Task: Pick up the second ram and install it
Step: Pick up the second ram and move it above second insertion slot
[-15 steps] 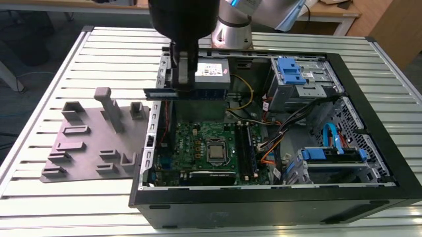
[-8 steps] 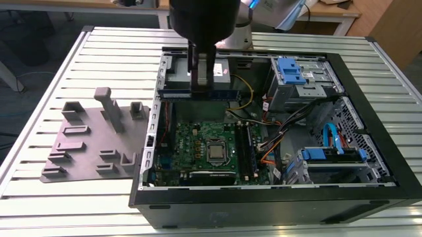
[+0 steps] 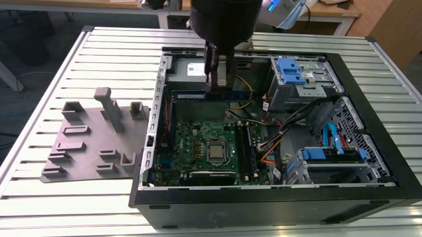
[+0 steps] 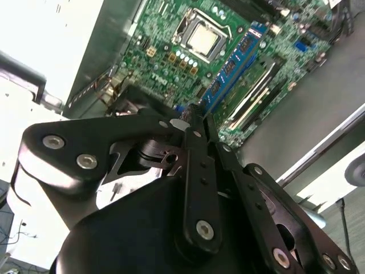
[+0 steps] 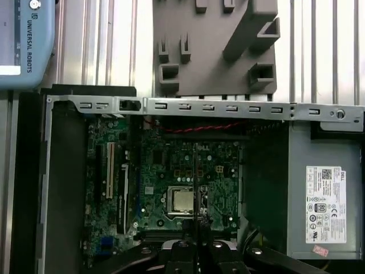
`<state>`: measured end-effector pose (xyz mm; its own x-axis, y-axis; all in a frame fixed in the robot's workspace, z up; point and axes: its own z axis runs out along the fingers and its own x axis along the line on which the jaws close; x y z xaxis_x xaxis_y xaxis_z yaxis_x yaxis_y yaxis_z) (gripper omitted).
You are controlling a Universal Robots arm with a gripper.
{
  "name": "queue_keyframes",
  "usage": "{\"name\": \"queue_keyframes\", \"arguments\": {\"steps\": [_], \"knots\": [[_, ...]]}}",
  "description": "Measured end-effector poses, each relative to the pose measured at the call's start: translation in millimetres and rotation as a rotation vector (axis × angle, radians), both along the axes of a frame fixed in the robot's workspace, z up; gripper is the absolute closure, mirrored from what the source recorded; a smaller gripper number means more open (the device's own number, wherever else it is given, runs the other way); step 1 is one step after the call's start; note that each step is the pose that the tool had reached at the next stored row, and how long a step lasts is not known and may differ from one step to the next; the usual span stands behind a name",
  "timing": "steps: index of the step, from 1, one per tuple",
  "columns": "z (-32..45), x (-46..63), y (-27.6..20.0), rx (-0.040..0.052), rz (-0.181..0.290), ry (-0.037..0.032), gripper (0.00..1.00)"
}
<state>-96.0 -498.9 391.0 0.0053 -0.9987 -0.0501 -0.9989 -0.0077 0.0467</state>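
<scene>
Open computer case (image 3: 148, 148) on a slatted table (image 3: 99, 54), with a grey tray (image 3: 92, 148) lying beside the case wall on the exterior view's left. The gripper (image 3: 216, 89) hangs inside the case near its far edge, jaws clamped on the second ram (image 3: 191, 94), which is held level and clear of the board, just in front of the power supply (image 3: 188, 69). In the first wrist view the stick shows edge-on as a thin dark line (image 5: 197, 188) over the processor (image 5: 181, 201). Pick-up thus appears complete; seating is not, since the stick touches no slot. In the second wrist view another blue memory stick (image 4: 238, 57) already stands in a slot on the motherboard (image 4: 165, 51), with empty slots (image 4: 254, 94) just beside it.
</scene>
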Motion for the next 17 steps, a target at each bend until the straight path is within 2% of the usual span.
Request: {"name": "queue_keyframes", "arguments": {"steps": [17], "knots": [[-4.8, 47.6, 0.0, 0.0000, 0.000, 0.0014, 0.89]]}}
